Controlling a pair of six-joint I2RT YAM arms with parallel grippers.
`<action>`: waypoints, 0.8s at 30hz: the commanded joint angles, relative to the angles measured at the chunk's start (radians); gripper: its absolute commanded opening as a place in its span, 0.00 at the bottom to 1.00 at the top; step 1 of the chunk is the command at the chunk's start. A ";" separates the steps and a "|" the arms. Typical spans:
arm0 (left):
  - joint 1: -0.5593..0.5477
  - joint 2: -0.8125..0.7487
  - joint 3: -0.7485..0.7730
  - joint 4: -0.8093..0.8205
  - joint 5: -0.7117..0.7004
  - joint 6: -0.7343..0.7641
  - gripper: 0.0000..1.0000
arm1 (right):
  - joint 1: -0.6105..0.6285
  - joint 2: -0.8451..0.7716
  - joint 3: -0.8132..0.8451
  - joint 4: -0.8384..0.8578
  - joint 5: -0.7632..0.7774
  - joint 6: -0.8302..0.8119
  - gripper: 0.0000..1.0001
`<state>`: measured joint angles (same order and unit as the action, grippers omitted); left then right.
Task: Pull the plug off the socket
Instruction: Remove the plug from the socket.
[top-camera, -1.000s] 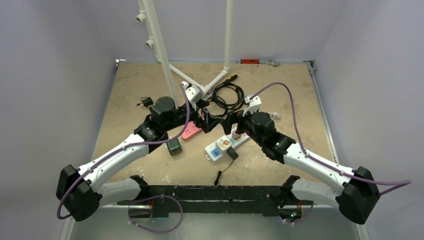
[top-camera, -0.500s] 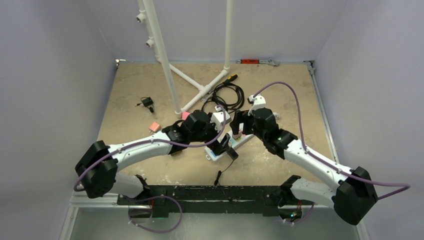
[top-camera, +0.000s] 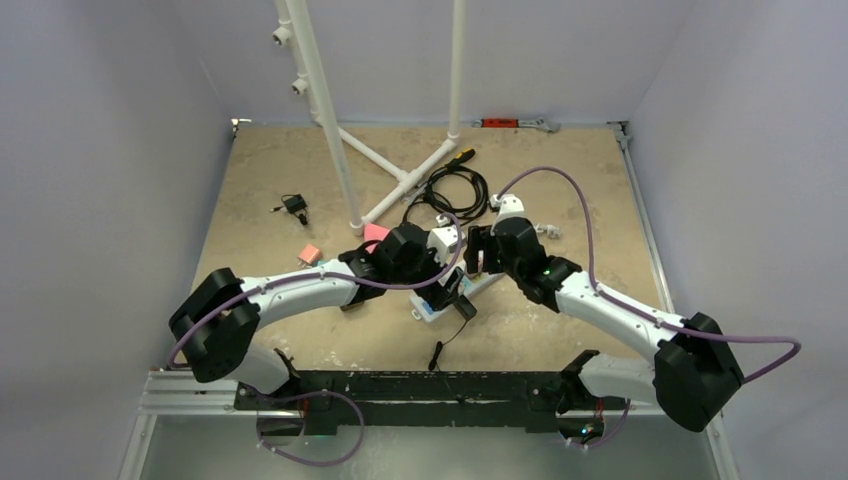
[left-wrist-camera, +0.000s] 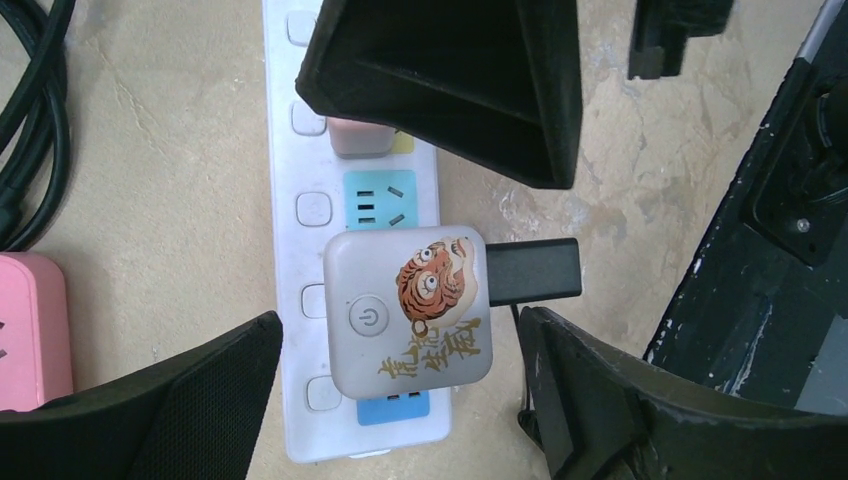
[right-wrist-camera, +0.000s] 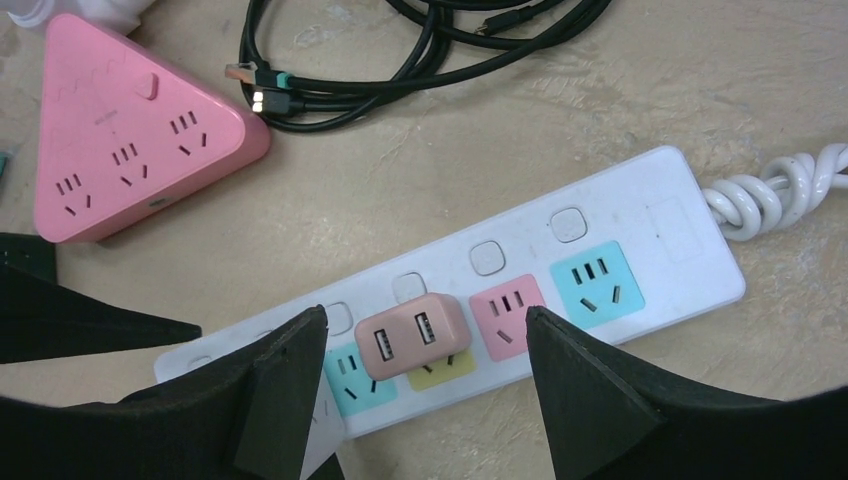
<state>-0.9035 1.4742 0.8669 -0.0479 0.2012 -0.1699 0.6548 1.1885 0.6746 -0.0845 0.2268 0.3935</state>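
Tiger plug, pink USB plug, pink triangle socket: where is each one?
Tiger plug (left-wrist-camera: 408, 312): left wrist view, middle of its printed top.
Pink USB plug (right-wrist-camera: 412, 338): right wrist view, face with two ports.
Pink triangle socket (right-wrist-camera: 130, 140): right wrist view, middle of its top.

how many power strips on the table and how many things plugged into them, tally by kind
Power strips: 2 (white rectangular plastic power strip, pink triangular plastic power strip)
Plugged-in adapters: 2 (white square tiger-print adapter, pink two-port USB charger), both in the white strip
Total: 4
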 joint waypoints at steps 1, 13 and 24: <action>-0.001 0.030 0.047 0.017 0.003 -0.018 0.86 | 0.024 -0.011 0.003 0.032 0.009 0.030 0.75; -0.018 0.077 0.061 0.000 -0.028 -0.005 0.70 | 0.058 0.046 0.001 0.012 0.136 0.113 0.68; -0.031 0.086 0.067 -0.010 -0.037 0.009 0.47 | 0.078 0.047 -0.030 0.069 0.073 0.102 0.68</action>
<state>-0.9264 1.5505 0.8982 -0.0624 0.1772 -0.1722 0.7231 1.2427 0.6472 -0.0612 0.2989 0.4831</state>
